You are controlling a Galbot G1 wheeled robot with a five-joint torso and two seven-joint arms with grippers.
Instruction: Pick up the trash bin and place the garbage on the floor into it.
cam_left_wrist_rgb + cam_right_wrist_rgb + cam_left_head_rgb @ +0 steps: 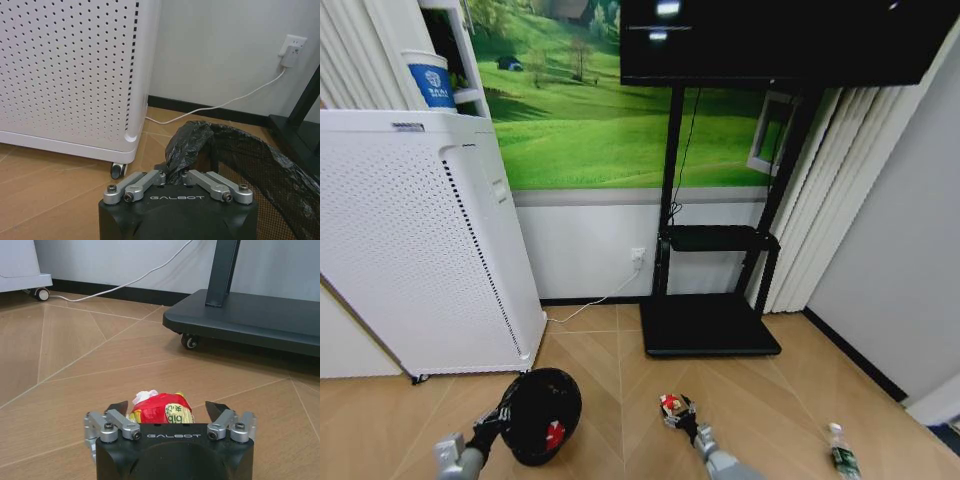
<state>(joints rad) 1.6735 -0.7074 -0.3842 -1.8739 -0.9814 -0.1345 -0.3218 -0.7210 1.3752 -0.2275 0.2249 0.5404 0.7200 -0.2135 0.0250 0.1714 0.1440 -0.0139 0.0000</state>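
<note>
The trash bin (pixel 535 400), small, round and black with a bag liner, stands on the wood floor at lower left. A red-and-white bit of garbage (pixel 554 434) lies inside it. My left gripper (pixel 500 420) is shut on the bin's left rim, pinching the bunched black liner (pixel 187 142). A red, yellow and white wrapper (pixel 162 409) lies on the floor in the middle. My right gripper (pixel 167 407) is open, with one finger on each side of the wrapper (pixel 670 405). A small clear bottle with a green label (pixel 840 452) lies at lower right.
A tall white perforated unit (pixel 415 240) on castors stands just behind the bin. A black stand's wheeled base (pixel 708 325) sits ahead of the wrapper. A white cable (pixel 595 300) runs along the floor to a wall socket. Curtains hang at right.
</note>
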